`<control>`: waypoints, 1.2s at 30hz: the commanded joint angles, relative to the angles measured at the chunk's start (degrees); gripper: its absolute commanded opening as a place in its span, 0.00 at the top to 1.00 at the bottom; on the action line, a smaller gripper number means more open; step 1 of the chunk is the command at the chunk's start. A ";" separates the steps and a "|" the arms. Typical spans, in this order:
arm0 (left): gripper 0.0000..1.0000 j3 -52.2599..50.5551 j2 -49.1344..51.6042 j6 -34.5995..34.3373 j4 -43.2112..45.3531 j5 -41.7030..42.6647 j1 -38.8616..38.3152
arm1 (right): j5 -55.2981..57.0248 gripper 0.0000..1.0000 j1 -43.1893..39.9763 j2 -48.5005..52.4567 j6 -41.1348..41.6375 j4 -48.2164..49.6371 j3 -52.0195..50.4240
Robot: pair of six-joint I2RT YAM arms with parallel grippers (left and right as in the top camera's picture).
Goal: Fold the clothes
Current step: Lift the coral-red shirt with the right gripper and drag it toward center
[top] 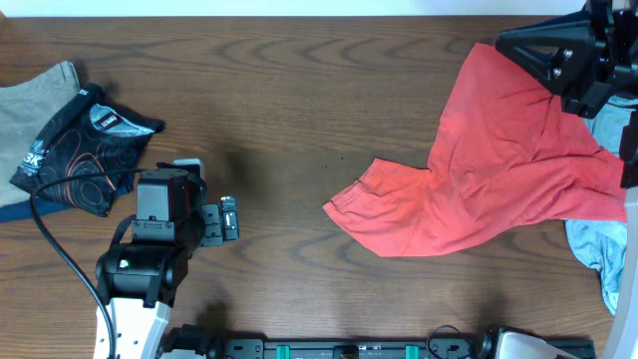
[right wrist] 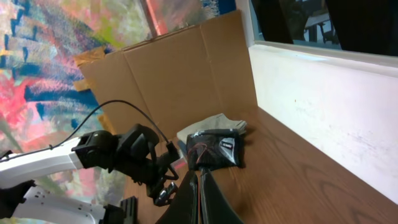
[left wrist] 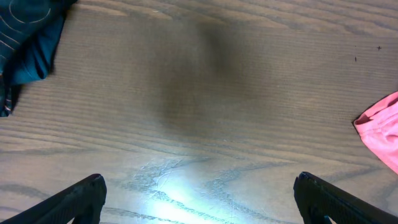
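Desk (top: pixel 299 100) of dark wood grain carries everything, and the coral-red T-shirt (top: pixel 498 170) is the mark to place things by. The shirt sprawls unfolded and rumpled at the right end, with one part drawn up toward the right arm and a sleeve or corner trailing out toward the middle.

Far to the left of the shirt, well apart from it, a black printed garment (top: pixel 80 150) lies folded on a tan garment (top: pixel 30 100).

Tucked partly beneath the shirt's right edge is a light grey-blue tee (top: pixel 598 249).

The right fingers (right wrist: pixel 186 202) are closed, and the thin red line between them suggests they are pinching an edge of the shirt.

The left fingers (left wrist: pixel 81 199) are spread wide over bare wood with nothing between them. They are left of the shirt, whose nearest corner only just enters the left wrist view.

Held at a single point, the shirt will probably bunch rather than spread flat. A pinch that thin may slip under the cloth's weight. Pulling the shirt could also drag the grey-blue tee along, since the two overlap.
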 commanded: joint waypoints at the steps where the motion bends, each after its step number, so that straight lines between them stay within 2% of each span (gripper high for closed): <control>1: 0.02 1.14 0.02 -0.50 0.02 -0.07 0.31 | -0.76 0.98 0.72 0.00 0.68 0.39 0.11; 14: 0.02 1.14 0.02 -0.50 0.04 -0.07 0.31 | 2.08 0.99 0.55 0.02 0.61 0.39 0.11; 19: 0.02 1.14 0.02 -0.52 0.02 -0.04 0.31 | 8.63 0.98 -0.22 0.48 -2.97 -0.83 0.11; 23: 0.02 1.14 0.00 -0.50 0.02 -0.07 0.31 | 17.49 0.99 -0.42 0.76 -7.78 -6.36 0.11; 27: 0.02 1.14 0.02 -0.50 0.02 -0.07 0.31 | 31.12 0.99 -0.39 0.79 -18.60 -18.56 0.11; 29: 0.02 1.14 0.00 -0.50 0.02 -0.07 0.31 | 41.40 0.99 -0.20 0.79 -25.64 -26.47 0.11; 32: 0.02 1.14 0.00 -0.50 0.02 -0.04 0.31 | 63.52 0.99 0.81 0.79 -35.23 -37.70 0.09; 34: 0.02 1.14 0.00 -0.50 0.02 -0.07 0.31 | 80.81 0.98 1.46 0.81 -38.71 -43.21 0.11; 36: 0.02 1.14 0.02 -0.50 0.04 -0.07 0.31 | 100.00 0.84 1.53 0.81 -38.75 -47.98 0.11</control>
